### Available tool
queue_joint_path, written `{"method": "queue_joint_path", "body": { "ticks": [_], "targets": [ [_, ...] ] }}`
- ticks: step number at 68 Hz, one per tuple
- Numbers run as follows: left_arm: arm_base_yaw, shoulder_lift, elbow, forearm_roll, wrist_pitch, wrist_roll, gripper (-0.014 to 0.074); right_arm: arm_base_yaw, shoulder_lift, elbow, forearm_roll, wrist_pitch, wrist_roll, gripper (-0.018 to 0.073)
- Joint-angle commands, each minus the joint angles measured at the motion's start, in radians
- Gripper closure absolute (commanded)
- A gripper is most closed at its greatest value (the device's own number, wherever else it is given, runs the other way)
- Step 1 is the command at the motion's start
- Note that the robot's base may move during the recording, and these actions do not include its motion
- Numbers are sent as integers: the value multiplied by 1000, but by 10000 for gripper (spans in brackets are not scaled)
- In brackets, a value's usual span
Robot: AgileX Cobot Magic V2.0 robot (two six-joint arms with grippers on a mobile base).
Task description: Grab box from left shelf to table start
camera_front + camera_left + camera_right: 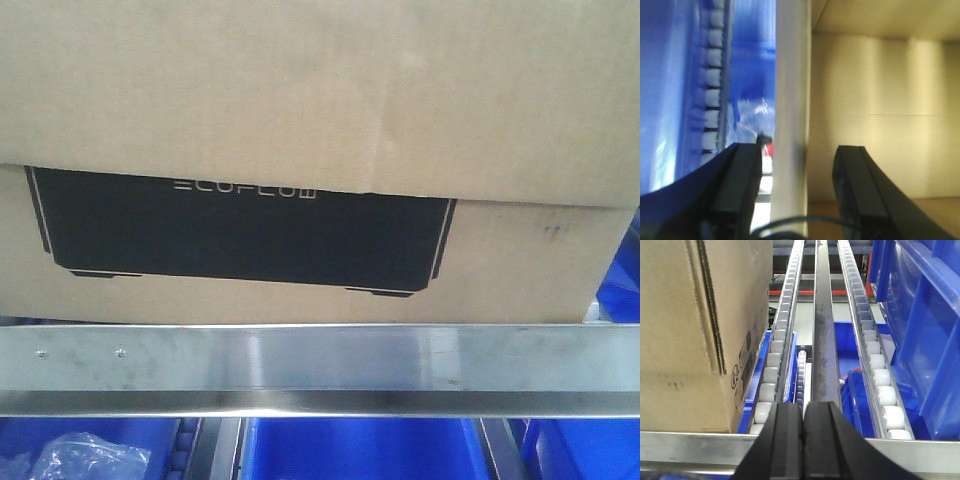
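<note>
1. The right jaws are clenched on nothing. In the wrist view they sit over the front rail (320, 360) of the left shelf, to the right of the box (300, 90). Shut like that they cannot take a side of the carton, and a push would only skew it.
2. The left jaws stand released, with a pale upright strip (790, 100) showing between them and cardboard to its right. Closing here would catch the carton's wall. I cannot tell whether anything touches.
3. The box sits on the shelf just behind the rail, which runs across its near lower edge. Dragged straight toward the near side, it may snag.
4. Roller tracks (775, 355) run far into the shelf beside the box. A one-sided nudge could roll or twist the box.
5. Blue bins (925, 340) crowd the right, and a wide swing could strike them. The tabletop is not in view.
</note>
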Motion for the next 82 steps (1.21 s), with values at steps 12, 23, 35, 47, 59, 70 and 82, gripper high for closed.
{"method": "queue_joint_path", "body": {
  "ticks": [12,23,35,47,59,70,82],
  "targets": [
    [3,76,-51,0,-11,-12,342,-1,-7,2,-6,-106,-3,503],
    [3,101,-51,0,18,-12,342,-1,-7,2,-6,-173,-3,503],
    [3,101,-51,0,21,-12,342,-1,-7,-38,27,-205,8,503],
    [3,101,-51,31,37,-12,342,-1,-6,-163,41,-111,8,438],
    [3,101,-51,32,39,-12,342,-1,48,-327,41,-22,8,45],
    [3,101,-57,49,44,-10,342,-1,189,-502,41,52,8,-25],
    [3,101,-92,74,66,-10,342,0,414,-714,41,190,8,-13]
  ]
}}
